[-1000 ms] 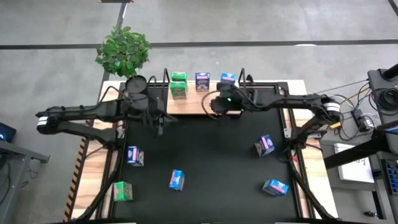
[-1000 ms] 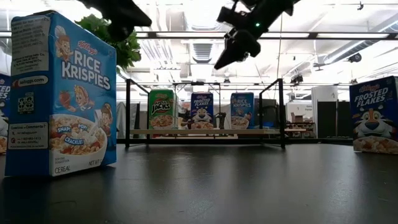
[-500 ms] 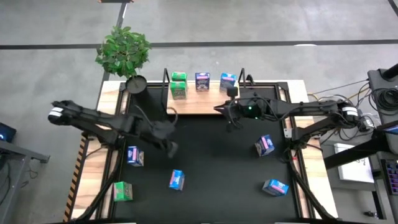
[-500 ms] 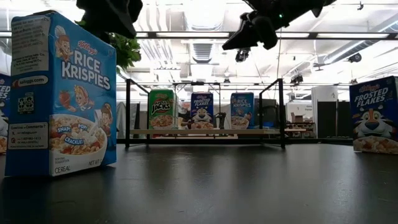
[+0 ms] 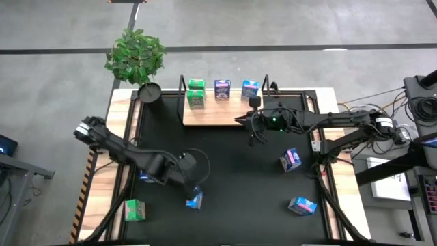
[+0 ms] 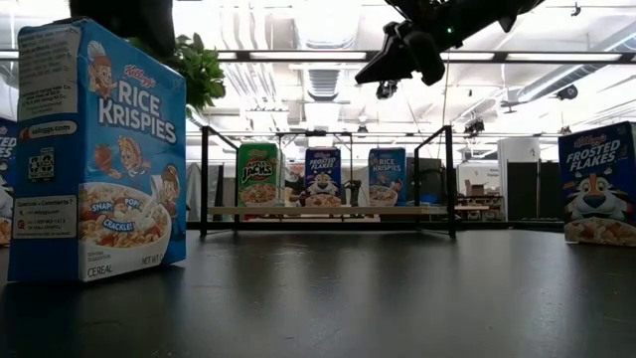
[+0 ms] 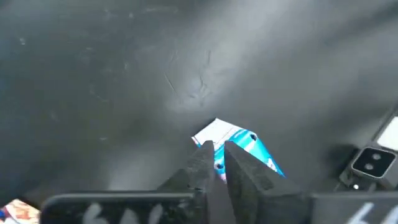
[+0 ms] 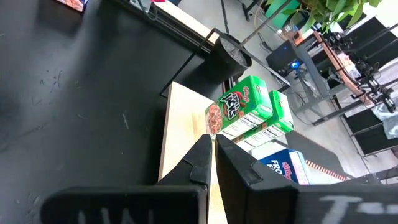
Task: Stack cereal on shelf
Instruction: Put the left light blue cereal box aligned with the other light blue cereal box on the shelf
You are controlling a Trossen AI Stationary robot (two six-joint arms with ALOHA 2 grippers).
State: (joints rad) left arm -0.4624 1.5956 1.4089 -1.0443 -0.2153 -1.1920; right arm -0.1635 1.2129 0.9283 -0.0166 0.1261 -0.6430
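cereal: 4 cartons on shelf [image 5: 222, 113] upper centre, 5 on worktop [image 5: 232, 171] | left hand [image 5: 193, 195] closed, empty, above blue carton [image 5: 194, 199] lower centre | right hand [image 5: 252, 130] closed, empty, at shelf's front edge | mid-worktop open

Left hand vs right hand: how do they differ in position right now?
The left hand is low over the front of the mat, at a blue cereal box; the right hand hangs by the shelf front edge, above no box. Both have fingers nearly together, gripping nothing.
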